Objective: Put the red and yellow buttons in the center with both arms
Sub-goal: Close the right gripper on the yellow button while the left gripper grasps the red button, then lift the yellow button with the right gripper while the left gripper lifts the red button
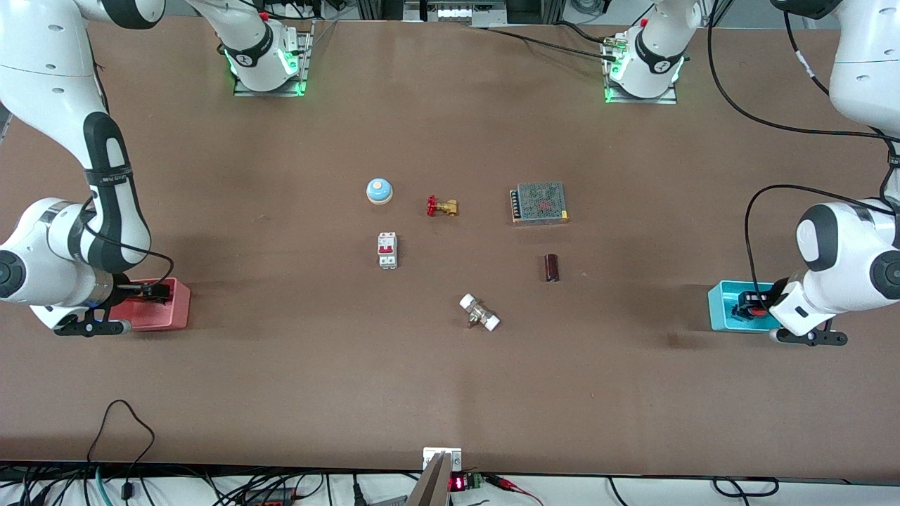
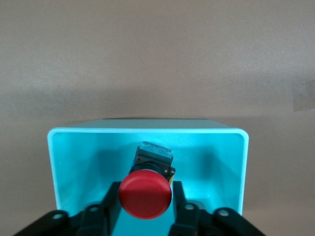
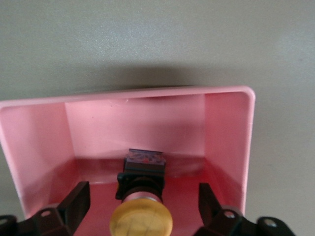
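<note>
The red button stands in the cyan bin at the left arm's end of the table. My left gripper is down in that bin, its fingers closing on the button's sides; it also shows in the front view. The yellow button stands in the pink bin at the right arm's end. My right gripper is down in the pink bin, open wide, one finger on each side of the button and apart from it. The brown tabletop center holds several small parts.
Around the middle lie a blue dome bell, a brass valve with a red handle, a grey power supply, a white breaker, a dark brown cylinder and a white-ended part.
</note>
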Tool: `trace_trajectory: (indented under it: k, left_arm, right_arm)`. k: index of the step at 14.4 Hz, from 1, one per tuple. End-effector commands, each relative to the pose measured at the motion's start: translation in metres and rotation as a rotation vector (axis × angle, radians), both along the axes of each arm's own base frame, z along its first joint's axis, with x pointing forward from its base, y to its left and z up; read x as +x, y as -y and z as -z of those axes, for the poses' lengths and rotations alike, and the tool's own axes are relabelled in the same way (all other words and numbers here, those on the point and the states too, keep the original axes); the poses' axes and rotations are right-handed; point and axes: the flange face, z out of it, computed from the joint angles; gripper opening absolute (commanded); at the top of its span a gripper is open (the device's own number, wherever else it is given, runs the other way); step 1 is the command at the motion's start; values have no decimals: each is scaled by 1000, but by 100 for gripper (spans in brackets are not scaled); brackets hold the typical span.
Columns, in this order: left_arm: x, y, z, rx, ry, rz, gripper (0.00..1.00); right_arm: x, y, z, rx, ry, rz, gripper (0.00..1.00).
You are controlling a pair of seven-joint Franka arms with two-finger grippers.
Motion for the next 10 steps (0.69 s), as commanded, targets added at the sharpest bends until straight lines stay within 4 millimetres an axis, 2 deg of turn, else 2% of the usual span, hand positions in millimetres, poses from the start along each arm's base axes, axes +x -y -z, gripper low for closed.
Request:
trace_trajectory:
  k: [1,3,4,5,7,10]
  left_arm:
    - [7,0,-5,23,14,-1,37]
    - [7,1,-7,22,17,-2,31]
    - [8,2,-10,23,22,-1,30]
    - [9,3,-14,24,25,1,30]
    - [11,6,-35,30,47,4,28]
    - [7,16,-75,44,32,14,26]
  right_arm:
    - [5,3,0,20,13,2,87]
    - [3,6,0,21,8,4,73]
    - [3,6,0,21,8,3,63]
    - [3,6,0,21,6,1,58]
    - [3,7,0,19,5,-5,43]
    - [2,11,-1,20,3,-44,27]
